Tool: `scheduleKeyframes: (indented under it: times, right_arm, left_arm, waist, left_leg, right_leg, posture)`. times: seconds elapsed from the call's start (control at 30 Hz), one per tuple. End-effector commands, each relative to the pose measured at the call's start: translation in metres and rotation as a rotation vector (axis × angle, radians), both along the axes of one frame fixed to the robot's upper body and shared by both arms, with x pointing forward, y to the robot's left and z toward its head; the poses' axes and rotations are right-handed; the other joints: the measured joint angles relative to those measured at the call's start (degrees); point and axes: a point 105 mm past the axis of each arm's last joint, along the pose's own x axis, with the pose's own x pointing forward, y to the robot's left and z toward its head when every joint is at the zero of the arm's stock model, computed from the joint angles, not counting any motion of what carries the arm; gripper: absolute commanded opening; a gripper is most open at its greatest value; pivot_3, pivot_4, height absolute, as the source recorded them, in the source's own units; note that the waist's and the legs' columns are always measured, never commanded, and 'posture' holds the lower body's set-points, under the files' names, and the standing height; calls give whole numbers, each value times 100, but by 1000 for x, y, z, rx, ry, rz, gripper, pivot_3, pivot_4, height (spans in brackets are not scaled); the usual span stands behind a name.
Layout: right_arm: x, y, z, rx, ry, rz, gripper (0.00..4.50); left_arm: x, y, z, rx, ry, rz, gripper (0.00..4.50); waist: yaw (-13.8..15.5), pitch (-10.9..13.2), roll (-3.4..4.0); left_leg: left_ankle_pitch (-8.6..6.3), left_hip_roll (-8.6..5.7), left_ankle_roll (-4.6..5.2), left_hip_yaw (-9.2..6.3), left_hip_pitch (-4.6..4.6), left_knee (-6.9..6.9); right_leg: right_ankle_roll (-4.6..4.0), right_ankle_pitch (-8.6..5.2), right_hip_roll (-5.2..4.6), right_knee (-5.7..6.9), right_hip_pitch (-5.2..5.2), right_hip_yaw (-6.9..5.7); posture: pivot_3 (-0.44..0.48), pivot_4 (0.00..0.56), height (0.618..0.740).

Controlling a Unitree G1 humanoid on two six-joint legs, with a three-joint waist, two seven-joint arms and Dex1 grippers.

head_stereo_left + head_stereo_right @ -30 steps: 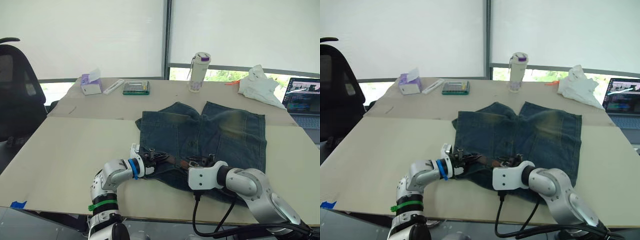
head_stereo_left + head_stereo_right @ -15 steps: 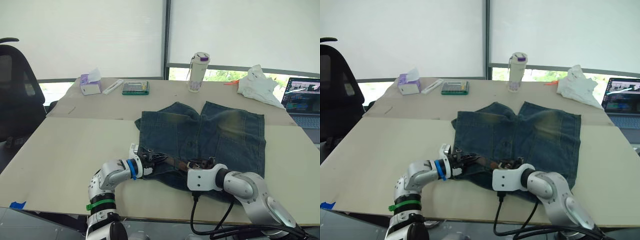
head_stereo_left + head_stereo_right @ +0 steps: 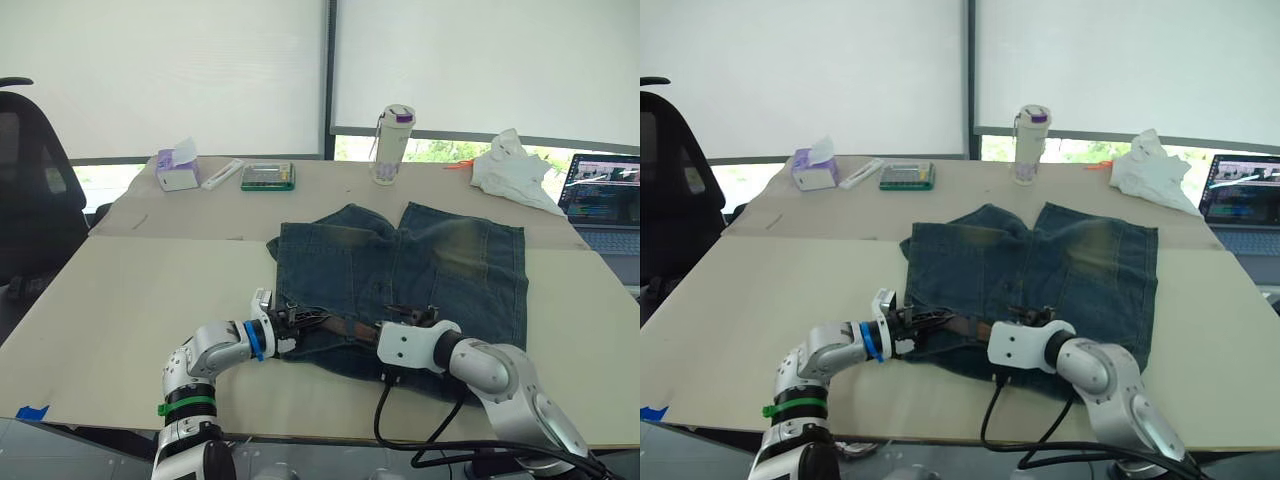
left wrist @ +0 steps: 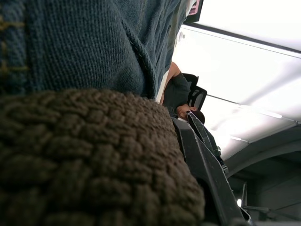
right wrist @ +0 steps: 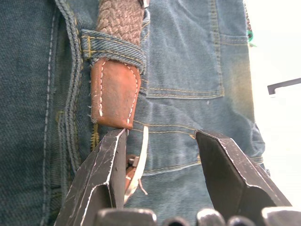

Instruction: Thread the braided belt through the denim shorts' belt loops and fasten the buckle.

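The denim shorts (image 3: 410,270) lie flat on the table, waistband toward me. The braided belt (image 3: 338,325) runs along the waistband. Up close, its brown leather tip (image 5: 115,99) pokes out of a belt loop (image 5: 113,49), with the braid (image 5: 120,16) beyond it. My right gripper (image 5: 161,136) stands open just short of that tip, one finger (image 5: 106,174) beside a pale metal piece that may be the buckle (image 5: 140,157). My left gripper (image 3: 295,320) is shut on the belt (image 4: 84,160) at the waistband's left end, with denim (image 4: 94,42) behind it.
At the table's far side stand a bottle (image 3: 390,145), a tissue box (image 3: 172,170), a green calculator (image 3: 268,177) and a white cloth (image 3: 510,170). A laptop (image 3: 600,200) sits at the right, a black chair (image 3: 30,190) at the left. A seated person (image 4: 178,96) shows behind.
The camera has shifted a little. My right gripper has edged slightly farther along the waistband to the right. The left gripper stays at the belt, its elbow drawn leftward.
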Motion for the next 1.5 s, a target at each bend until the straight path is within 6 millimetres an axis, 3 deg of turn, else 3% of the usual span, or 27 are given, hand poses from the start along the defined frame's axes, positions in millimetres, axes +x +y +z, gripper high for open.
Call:
scheduleKeyframes:
  times: [0.03,0.27,0.67,1.23,1.5]
  right_arm:
    - [-17,13,8,4,-26,111,2548]
    - [-17,22,5,-2,-71,161,2548]
    - [-21,17,-15,-78,-67,204,2548]
    - [-18,18,6,-26,-146,175,2548]
    - [-17,22,5,-21,-145,182,34]
  left_arm:
    - [-4,-4,-5,-19,16,-29,0]
    - [-6,-5,-7,-25,22,-40,0]
    - [-7,-4,-10,-23,38,-46,0]
    - [-3,-9,-6,-13,35,-59,0]
    - [-2,-11,-4,-8,30,-53,0]
  waist:
    - [-5,0,0]
    - [-38,0,0]
    - [-29,-1,2]
    - [-18,-2,2]
    - [17,-1,2]
  left_leg:
    - [0,0,0,-1,0,0]
    - [0,3,0,-3,2,0]
    - [0,-2,0,-5,6,0]
    - [0,-2,0,-7,8,0]
    - [-1,-4,0,-7,6,1]
  right_leg:
    - [0,0,0,0,1,0]
    - [0,-1,2,3,1,-1]
    - [0,-1,-1,1,8,-1]
    - [0,-1,-2,1,10,-4]
    - [1,-2,-5,1,10,-4]
  posture:
    - [0,150,740]
    - [0,150,740]
    - [0,150,740]
    - [0,150,740]
    - [0,150,740]
